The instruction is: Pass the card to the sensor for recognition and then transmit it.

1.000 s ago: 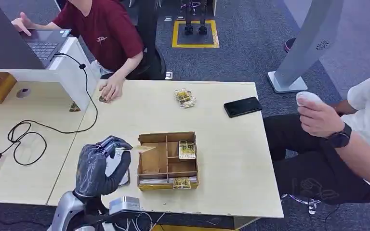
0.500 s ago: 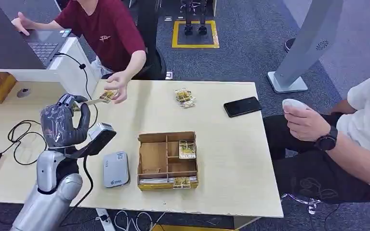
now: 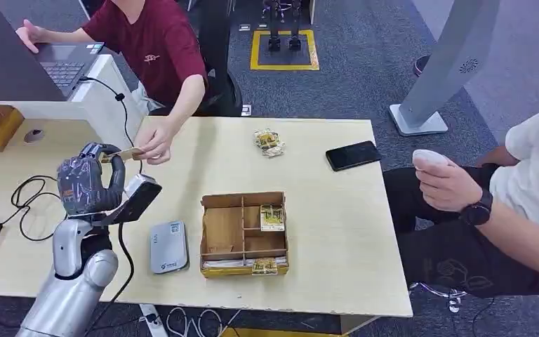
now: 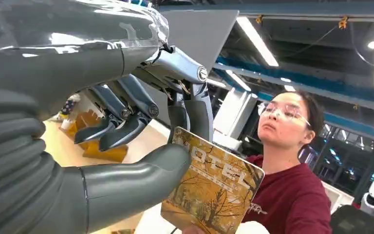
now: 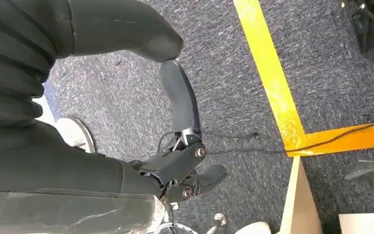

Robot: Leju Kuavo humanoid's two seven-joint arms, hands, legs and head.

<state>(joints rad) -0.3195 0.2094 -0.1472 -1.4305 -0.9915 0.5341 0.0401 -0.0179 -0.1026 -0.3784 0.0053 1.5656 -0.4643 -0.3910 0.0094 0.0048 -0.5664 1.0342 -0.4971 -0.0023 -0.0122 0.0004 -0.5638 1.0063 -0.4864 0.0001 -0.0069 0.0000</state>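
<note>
The card [image 4: 212,192] is pinched between the thumb and fingers [image 4: 195,114] of the left hand [image 3: 86,184], raised over the far left of the table [image 3: 323,182], where a person's hand [image 3: 156,140] also touches it, apparently for the handover. "HOTEL" can be read on its autumn-tree face. The right hand [image 5: 175,126] hangs over the floor, fingers partly curled on nothing; the sensor [image 3: 168,246] lies near the box [image 3: 244,234].

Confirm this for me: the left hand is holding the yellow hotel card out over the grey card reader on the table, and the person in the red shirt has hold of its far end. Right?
Not quite. The left hand holds the yellow hotel card raised towards the person in the red shirt, well away from the grey card reader, which lies beside the cardboard tray. That person's hand is on the card's far end, as the head view shows.
</note>
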